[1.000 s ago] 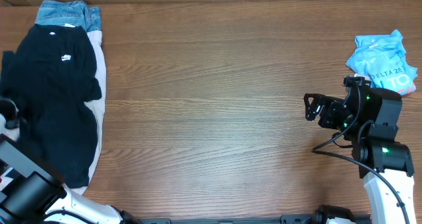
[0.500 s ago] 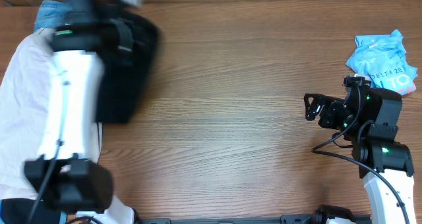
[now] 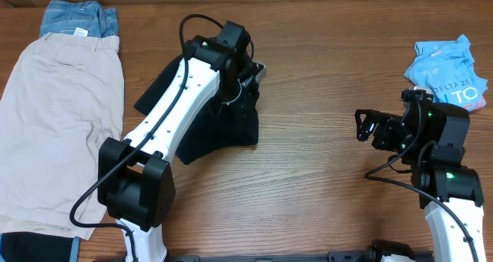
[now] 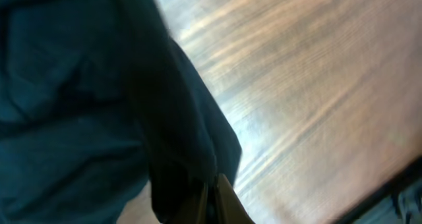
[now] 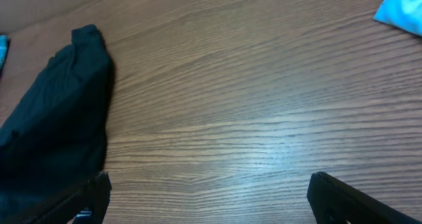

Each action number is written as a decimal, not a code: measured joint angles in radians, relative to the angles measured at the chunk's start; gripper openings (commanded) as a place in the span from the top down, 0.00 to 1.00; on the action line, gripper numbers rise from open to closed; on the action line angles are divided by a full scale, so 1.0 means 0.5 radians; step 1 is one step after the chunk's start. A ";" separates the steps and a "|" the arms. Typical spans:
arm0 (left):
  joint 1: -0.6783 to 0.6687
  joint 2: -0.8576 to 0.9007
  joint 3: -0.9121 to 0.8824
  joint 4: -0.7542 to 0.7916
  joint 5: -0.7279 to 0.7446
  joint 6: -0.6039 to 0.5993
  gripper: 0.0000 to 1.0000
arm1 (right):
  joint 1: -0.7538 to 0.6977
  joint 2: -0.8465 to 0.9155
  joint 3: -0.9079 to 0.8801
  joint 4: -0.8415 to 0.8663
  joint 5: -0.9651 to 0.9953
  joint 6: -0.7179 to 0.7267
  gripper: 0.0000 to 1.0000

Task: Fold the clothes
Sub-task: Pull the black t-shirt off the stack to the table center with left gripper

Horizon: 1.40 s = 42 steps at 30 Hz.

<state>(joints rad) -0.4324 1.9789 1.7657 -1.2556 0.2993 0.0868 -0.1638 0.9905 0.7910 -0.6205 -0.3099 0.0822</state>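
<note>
Laying-out step, I judge; the black T-shirt (image 3: 231, 127) is lying bunched at upper centre of the frame; the left gripper (image 3: 251, 74) is pinching its cloth tight; the right gripper (image 3: 359, 126) is hanging wide and empty at right (beige shorts (image 3: 62, 123) lying far left); next I am needing to spread the shirt flat.

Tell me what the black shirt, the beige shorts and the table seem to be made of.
Black shirt: soft matte knit, probably cotton jersey; it drapes in limp folds.
Beige shorts: matte woven cloth, perhaps cotton twill; lies flat, faint seam lines.
Table: wood or wood-look laminate, smooth with slight sheen; grain lines show.
</note>
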 measured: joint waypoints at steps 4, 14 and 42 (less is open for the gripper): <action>0.014 0.000 0.000 -0.106 0.047 0.153 0.85 | 0.000 0.000 0.000 0.011 0.000 0.000 0.00; 0.202 0.000 -0.001 -0.201 0.079 0.556 0.79 | 0.000 0.000 0.000 0.112 -0.002 0.002 0.00; 0.855 0.000 -0.910 0.935 0.094 -0.453 0.11 | 0.581 0.684 0.561 -0.105 0.039 -0.105 0.00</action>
<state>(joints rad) -0.0051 1.9789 1.3106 -0.7879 0.3462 -0.1398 0.1265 1.3327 1.0714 -0.6727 -0.2905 0.0299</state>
